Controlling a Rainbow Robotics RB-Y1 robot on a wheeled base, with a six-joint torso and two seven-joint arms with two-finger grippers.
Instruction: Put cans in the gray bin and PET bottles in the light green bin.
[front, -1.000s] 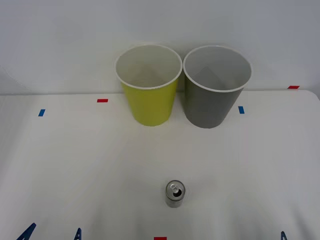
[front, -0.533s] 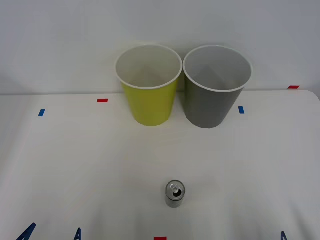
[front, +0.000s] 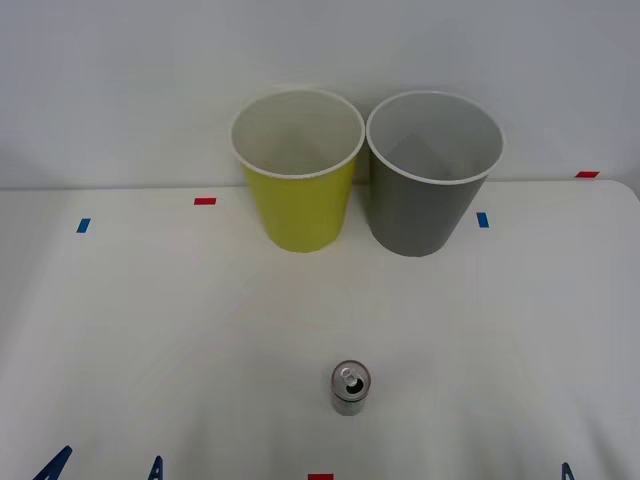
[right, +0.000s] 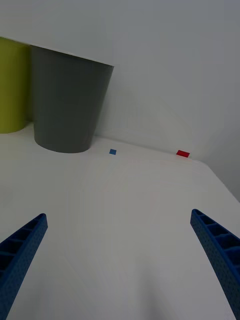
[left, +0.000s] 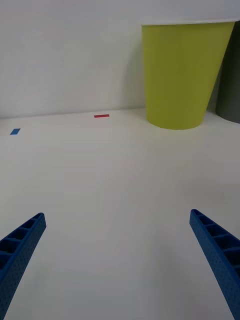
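Currently the can (front: 350, 387) stands upright on the white table (front: 150, 320), pull-tab up, at about 6 o'clock from table centre, near the front edge, touching nothing. Light green bin (front: 297, 168) and gray bin (front: 433, 170) sit side by side at 12 o'clock along the back edge, green to the robot's left of gray, rims nearly touching, both showing white inside. Left gripper (left: 117, 265) low at 7 o'clock, fingers spread wide, holding nothing, facing the light green bin. Right gripper (right: 117, 265) at 5 o'clock, also spread wide and empty, facing the gray bin. Small red and blue tape marks (front: 204, 201) dot the table.
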